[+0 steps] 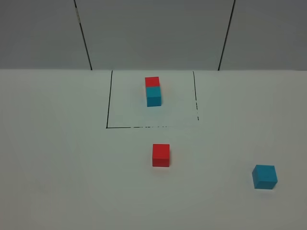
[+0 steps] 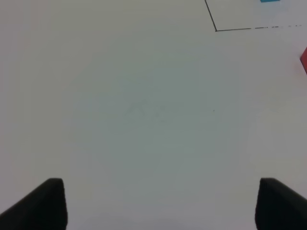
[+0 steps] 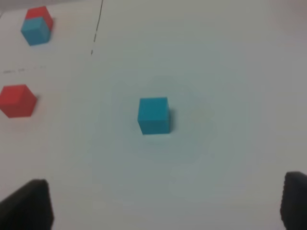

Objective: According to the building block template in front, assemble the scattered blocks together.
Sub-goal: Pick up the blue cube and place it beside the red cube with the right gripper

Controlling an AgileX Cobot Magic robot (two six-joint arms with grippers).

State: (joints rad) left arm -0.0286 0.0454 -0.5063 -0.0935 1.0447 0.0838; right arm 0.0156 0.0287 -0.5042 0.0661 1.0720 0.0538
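Looking down from the high camera onto a white table (image 1: 57, 167), with a grey panelled wall (image 1: 153, 33) behind. Spotting the building block template (image 1: 153, 91) at the far middle: red cube at the back, cyan cube in front, joined face to face as one short bar. Framed by a thin black outline (image 1: 108, 100) showing on three sides, with the near line broken and faint toward the right. Sitting well inside that frame, touching none of its lines.

Now to the scattered pair. Finding the red block (image 1: 161, 155) just outside the near line of the frame, close to the middle of the table, flat on one face. Finding the cyan block (image 1: 265, 177) well apart from it, off to the right and a little nearer the camera, turned slightly out of square. Standing clearly separate from each other.

Over to the left wrist view: left end effector (image 2: 161, 191) released, dark fingers (image 2: 43, 206) spread wide, only bare table between them. Catching a corner of the black outline far ahead, plus a sliver of red at the picture's edge.

Over to the right wrist view: right end effector (image 3: 165, 191) released too, fingers (image 3: 29, 206) standing wide, gripping nothing. Hanging above the table with the cyan block ahead of the gap, in line with the opening but clear of both fingers. Seeing the red block and the template farther off to one side.
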